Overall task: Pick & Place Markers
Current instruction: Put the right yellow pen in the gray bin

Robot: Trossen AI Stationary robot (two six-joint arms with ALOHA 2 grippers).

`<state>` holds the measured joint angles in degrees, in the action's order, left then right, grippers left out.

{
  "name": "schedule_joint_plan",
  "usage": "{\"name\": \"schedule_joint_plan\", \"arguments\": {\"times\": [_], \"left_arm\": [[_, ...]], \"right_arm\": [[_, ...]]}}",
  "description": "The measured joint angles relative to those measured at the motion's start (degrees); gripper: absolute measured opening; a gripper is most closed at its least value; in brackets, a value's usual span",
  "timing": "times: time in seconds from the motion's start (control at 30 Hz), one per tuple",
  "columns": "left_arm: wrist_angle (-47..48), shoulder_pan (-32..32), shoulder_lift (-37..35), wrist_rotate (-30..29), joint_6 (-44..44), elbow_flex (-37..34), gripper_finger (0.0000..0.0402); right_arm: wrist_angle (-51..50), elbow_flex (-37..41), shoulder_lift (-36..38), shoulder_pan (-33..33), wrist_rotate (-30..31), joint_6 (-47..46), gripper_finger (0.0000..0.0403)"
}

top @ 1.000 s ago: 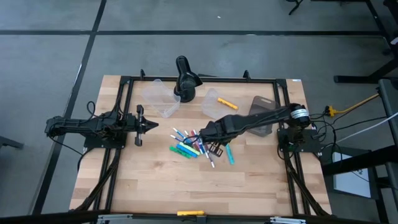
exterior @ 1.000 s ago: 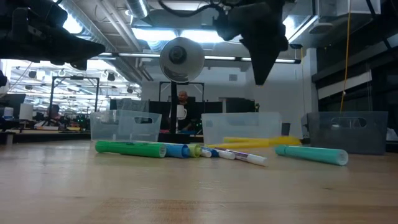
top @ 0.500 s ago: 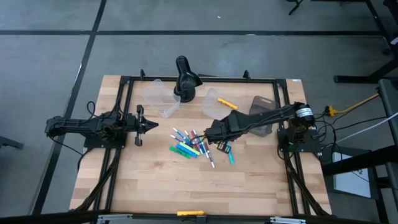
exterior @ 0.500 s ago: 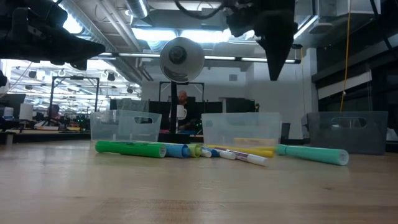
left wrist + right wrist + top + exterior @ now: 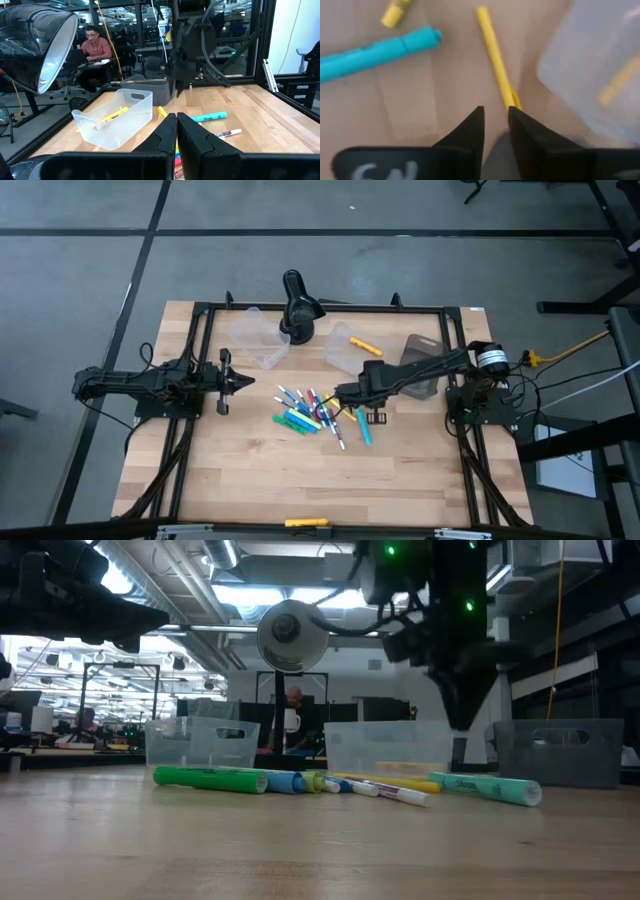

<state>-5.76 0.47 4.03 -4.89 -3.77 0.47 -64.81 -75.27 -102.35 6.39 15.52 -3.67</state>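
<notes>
Several markers (image 5: 308, 412) in mixed colours lie loose in the middle of the table. A cyan one (image 5: 362, 427) lies at the right of the cluster. My right gripper (image 5: 348, 394) points steeply down over that side, above the cyan marker (image 5: 490, 787). In its wrist view its fingers (image 5: 495, 117) stand slightly open. A yellow marker (image 5: 495, 55) runs on the wood up to the gap; whether it touches a finger, I cannot tell. My left gripper (image 5: 176, 120) waits shut and level at the table's left (image 5: 248, 381).
At the back stand a black desk lamp (image 5: 298, 305) and two clear tubs (image 5: 262, 340) (image 5: 345, 352), the right one holding a yellow-orange marker (image 5: 366, 346). A grey bin (image 5: 425, 362) sits under my right arm. Bare wood lies toward the near edge (image 5: 300, 480).
My right gripper has come down toward the markers and a little toward the table's right edge, rolling about its own axis. The cyan marker now lies slightly turned against before. A yellow marker beside it has shifted too. The other markers have stayed where they were.
</notes>
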Motion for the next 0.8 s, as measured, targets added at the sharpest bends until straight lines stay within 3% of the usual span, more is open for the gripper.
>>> {"name": "schedule_joint_plan", "arguments": {"times": [0.13,0.27,0.4,0.57,0.8], "left_arm": [[0.0,0.0,0.0,0.0,0.0,0.0,0.0012],[0.0,0.0,0.0,0.0,0.0,0.0,0.0012],[0.0,0.0,0.0,0.0,0.0,0.0,0.0009],[0.0,0.0,0.0,0.0,0.0,0.0,0.0010],[0.0,0.0,0.0,0.0,0.0,0.0,0.0009]], "right_arm": [[9.2,6.8,2.0,0.0,-0.8,8.3,0.0143],[15.1,12.0,2.7,0.0,-1.7,13.8,0.0167],[19.3,15.2,2.8,-0.9,-1.2,17.1,0.0167],[20.3,15.9,2.8,-2.2,3.8,19.1,0.0158],[19.4,15.9,3.2,-4.6,0.1,19.3,0.0153]]}}
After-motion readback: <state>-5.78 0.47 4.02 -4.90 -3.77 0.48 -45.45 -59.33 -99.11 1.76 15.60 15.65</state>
